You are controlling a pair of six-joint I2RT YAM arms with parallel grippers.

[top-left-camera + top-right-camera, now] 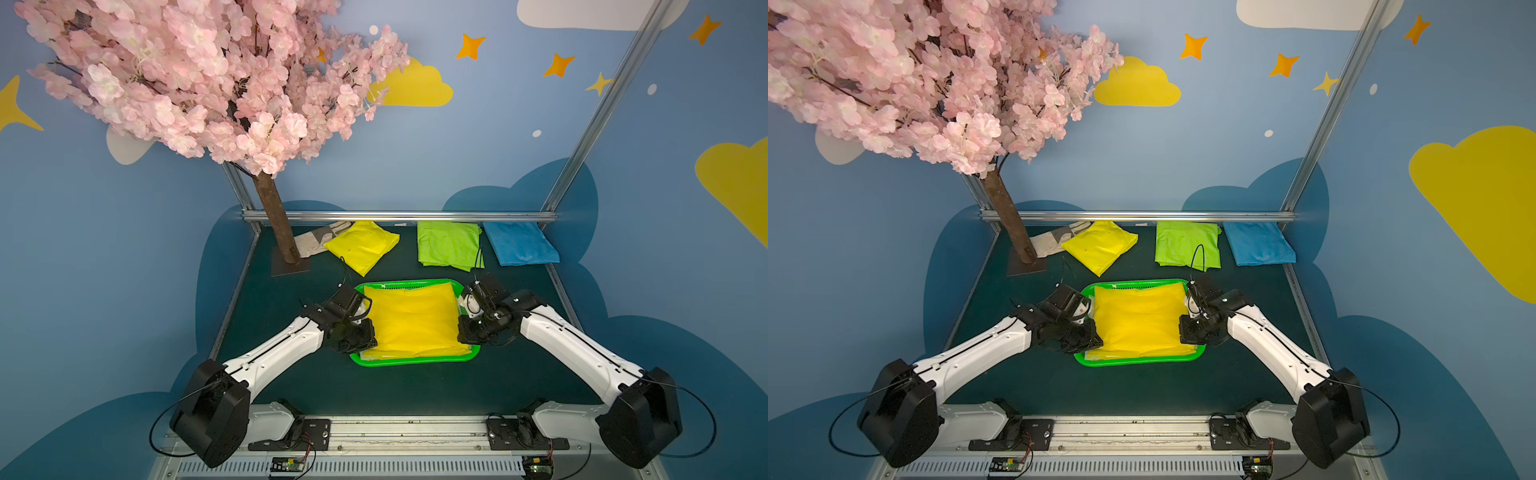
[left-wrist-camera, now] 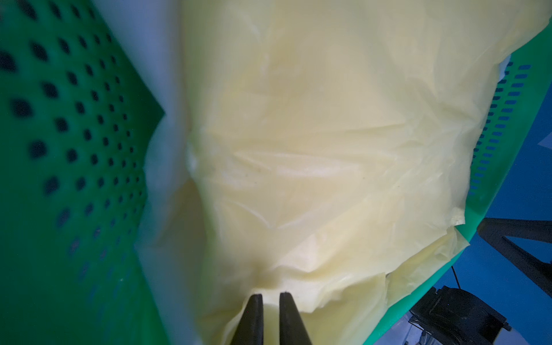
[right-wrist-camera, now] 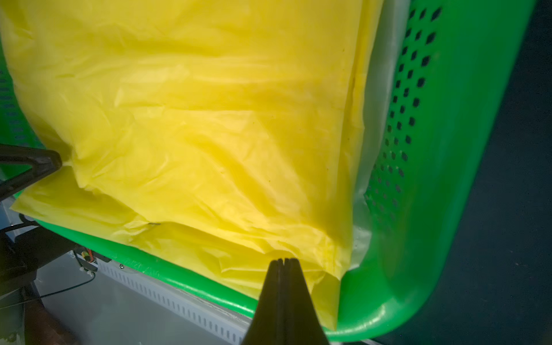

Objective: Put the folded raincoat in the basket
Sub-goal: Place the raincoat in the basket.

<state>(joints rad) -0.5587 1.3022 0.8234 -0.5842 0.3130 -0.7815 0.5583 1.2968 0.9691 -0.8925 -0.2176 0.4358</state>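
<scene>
The raincoat (image 1: pixel 413 320) lies flat inside the basket (image 1: pixel 415 360), filling nearly all of it. The basket sits mid-desk (image 1: pixel 374 390) between my two arms. As I judge it, the placing is nearly done and what remains is letting go cleanly.

My right tool (image 3: pixel 282 260) has its jaws pressed together on the raincoat's near corner, where the film puckers at the tips. My left tool (image 2: pixel 271 295) has its jaws a narrow gap apart with the raincoat's edge between them. The wrist view is soft, so I cannot tell whether they bite on it or merely straddle it.

To do this well I would first nudge both corners a little toward the back wall, since the near edge drapes over the basket's near rim. Then I would part both tools wide and lift straight up, not sideways. Film this thin may cling to a finger and drag the fold open.

The raincoat is bright yellow, thin and glossy, folded to a rough square with soft creases and slightly puffed. A pale whitish sheet shows beneath it along the basket's side walls.
</scene>
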